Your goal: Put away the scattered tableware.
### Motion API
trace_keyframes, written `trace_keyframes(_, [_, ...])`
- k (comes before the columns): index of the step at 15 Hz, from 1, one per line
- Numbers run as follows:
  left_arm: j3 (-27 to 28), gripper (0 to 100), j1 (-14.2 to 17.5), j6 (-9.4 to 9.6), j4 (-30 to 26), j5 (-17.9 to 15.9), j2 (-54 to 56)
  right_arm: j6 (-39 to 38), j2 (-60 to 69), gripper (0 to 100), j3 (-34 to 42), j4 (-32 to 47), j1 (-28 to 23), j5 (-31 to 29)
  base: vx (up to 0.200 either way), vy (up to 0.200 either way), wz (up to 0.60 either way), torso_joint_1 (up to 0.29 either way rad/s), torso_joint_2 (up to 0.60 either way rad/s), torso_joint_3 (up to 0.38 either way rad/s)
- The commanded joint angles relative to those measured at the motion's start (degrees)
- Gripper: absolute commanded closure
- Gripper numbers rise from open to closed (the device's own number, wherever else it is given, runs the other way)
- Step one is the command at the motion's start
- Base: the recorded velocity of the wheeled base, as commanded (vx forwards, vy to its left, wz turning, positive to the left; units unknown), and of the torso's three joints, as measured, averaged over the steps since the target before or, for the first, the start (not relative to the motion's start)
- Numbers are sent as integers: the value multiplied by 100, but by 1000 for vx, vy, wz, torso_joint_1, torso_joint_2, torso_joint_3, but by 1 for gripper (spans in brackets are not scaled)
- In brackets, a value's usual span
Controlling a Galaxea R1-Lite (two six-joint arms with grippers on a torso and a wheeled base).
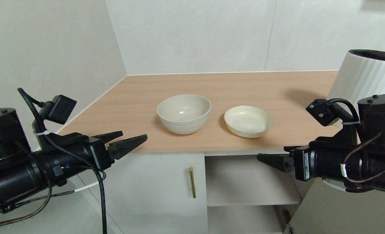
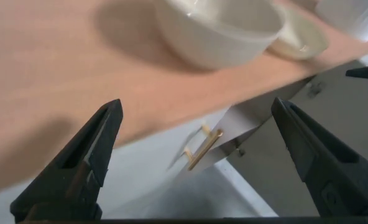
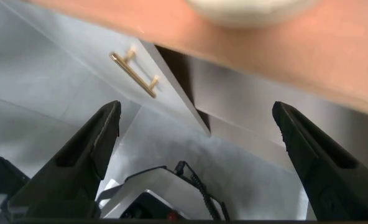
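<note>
My left gripper and right gripper gape wide before the counter's front edge. A low approach could shove the deep bowl into the seemingly thin-rimmed dish.

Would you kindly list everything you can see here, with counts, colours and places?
bowl: one, off-white, deep, mid-counter.
dish: one, cream, shallow, on the counter right of the bowl, not touching it.
ribbed vessel: one, white, at the counter's right end.
counter: one, wood-toned, set in a white-walled corner.
door: one, white, shut, under the counter's left part.
handle: one, brass, upright near the door's right edge.
shelf: one, white, in the open compartment right of the door.
left pincer: one, black, open, at the counter's front left edge.
right pincer: one, black, open, before the open compartment.
</note>
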State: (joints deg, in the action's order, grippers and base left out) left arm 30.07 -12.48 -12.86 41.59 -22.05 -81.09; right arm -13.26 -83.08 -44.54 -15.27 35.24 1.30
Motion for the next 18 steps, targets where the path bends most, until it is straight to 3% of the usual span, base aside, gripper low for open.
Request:
trace_keyframes(1, [86,0,0,-6,-20,-1,-21,-1,-15,0,-10,-2,0,1,0,0,0,198,-471,-290])
trace_keyframes(6, [807,0,9,-6,-196,8,-135,34,-42,0,-28,-11,0,1,0,0,0,210,-484,-275])
trace_keyframes(7, [1273,0,79,-6,-617,8,-240,34,-42,0,-19,-11,0,1,0,0,0,217,-510,-290])
trace_keyframes(14, [1563,0,-44,-6,-1953,-10,-144,70,-138,0,-10,-11,-9,116,0,0,0,91,-201,-113])
trace_keyframes(15, [1756,0,-88,-41,-2419,-1,-144,52,-165,0,-98,-2,-9,107,0,0,0,0,0,0])
trace_keyframes(16, [1950,0,-88,-111,-2771,34,-196,17,-235,0,-256,51,-9,54,0,0,0,0,0,0])
trace_keyframes(17, [2196,0,-88,-401,-3122,70,-267,-124,-323,0,-459,165,-9,-16,0,0,0,0,0,0])
trace_keyframes(18, [2389,0,-88,-823,-3316,70,-302,-440,-367,0,-687,420,-9,-139,0,0,0,0,0,0])
